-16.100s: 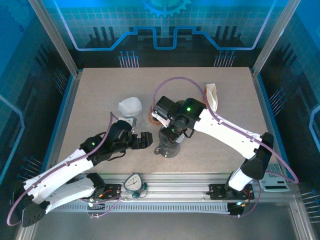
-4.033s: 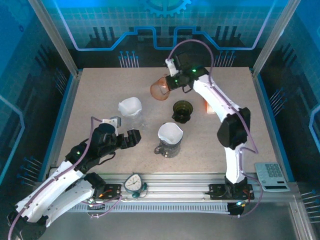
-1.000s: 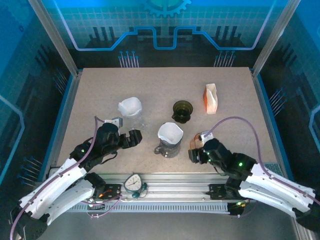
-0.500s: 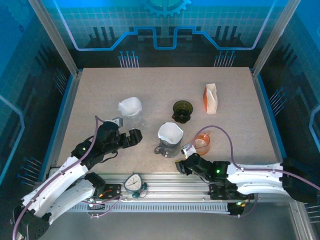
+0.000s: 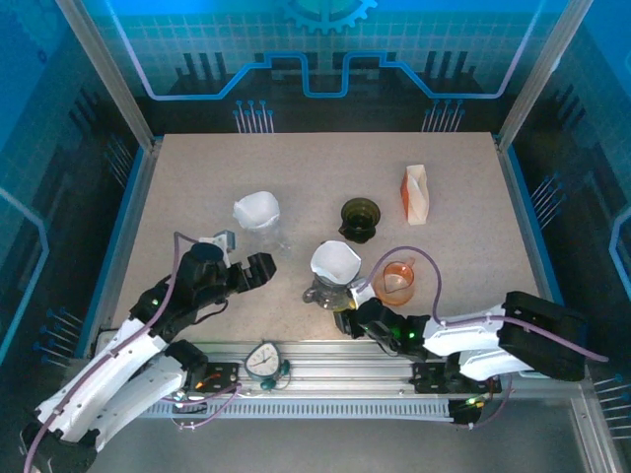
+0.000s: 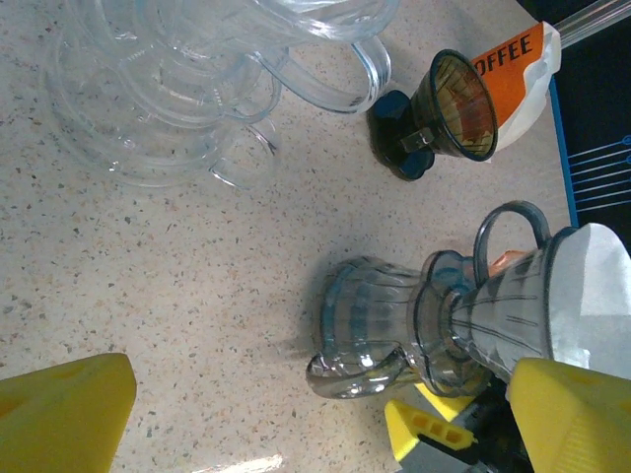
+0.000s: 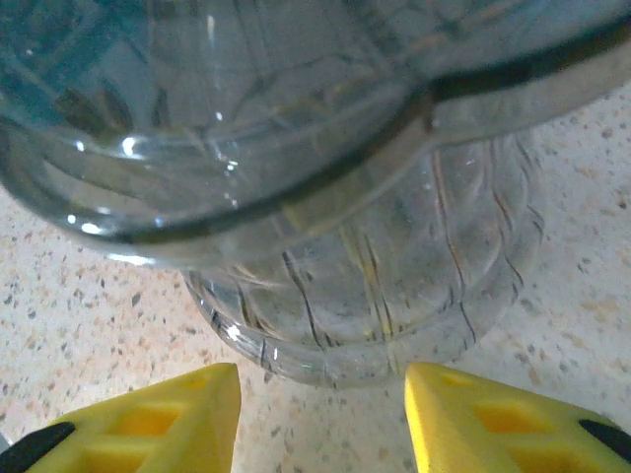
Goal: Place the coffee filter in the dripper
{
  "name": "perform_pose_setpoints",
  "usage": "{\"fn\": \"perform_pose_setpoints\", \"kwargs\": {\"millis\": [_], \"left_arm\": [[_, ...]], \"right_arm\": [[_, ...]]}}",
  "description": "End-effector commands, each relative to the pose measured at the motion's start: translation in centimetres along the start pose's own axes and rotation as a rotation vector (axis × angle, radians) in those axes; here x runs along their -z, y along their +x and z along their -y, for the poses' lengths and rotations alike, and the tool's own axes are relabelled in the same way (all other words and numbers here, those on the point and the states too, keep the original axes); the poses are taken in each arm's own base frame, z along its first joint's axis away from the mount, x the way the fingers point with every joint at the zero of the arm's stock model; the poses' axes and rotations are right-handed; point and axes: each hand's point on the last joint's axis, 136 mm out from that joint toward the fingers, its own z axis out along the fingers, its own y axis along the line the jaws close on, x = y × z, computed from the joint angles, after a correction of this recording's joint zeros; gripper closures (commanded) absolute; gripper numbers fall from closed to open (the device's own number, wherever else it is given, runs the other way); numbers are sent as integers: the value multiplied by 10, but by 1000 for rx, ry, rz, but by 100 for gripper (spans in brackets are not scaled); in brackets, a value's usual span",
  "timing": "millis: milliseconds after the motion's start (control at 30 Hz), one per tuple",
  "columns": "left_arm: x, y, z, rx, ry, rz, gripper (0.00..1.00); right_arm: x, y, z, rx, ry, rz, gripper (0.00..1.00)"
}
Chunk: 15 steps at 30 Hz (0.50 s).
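Your right gripper [image 5: 347, 320] lies low at the near edge of the table [image 5: 197, 177]. Its fingers are about half open with nothing held. Its wrist view puts the foot of the glass carafe [image 7: 375, 286] straight ahead, centred in the gap just off the two yellow tips. Your left gripper [image 5: 258, 268] is wide open and also empty. It sits to the left of the carafe and a little farther from it.

The carafe stands upright in the middle of the table, and the dripper [image 6: 498, 315] is perched on its mouth. The coffee filter [image 6: 592, 286] is inside the dripper, with its white paper rising past the rim. From these views it looks seated, so the task appears all but finished.

Smaller things stand around the carafe:
- A coffee bag [image 5: 416, 194] stands far right.
- An orange cup [image 5: 398, 283] is just right of the carafe.
- A dark cone [image 5: 360, 217] is behind the carafe.

Your right arm is the nearer one, but the filter lies above and ahead of its fingers, at the top of an upright stack. Any touch-up means rising first. Moving forward at this height would meet the carafe's foot and could shove the stack over.
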Motion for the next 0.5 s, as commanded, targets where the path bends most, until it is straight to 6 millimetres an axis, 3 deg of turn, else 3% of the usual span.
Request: {"fn": "perform_pose_setpoints", "kwargs": {"millis": [0,467], "left_arm": [[6,1,-3,9,-6,-7,1],[19,6,-29,55,-90,34,1]], "right_arm": [[-8,-24,-10,-27,-29,83,51],[-34,-54,-3,-52,31,138,51]]}}
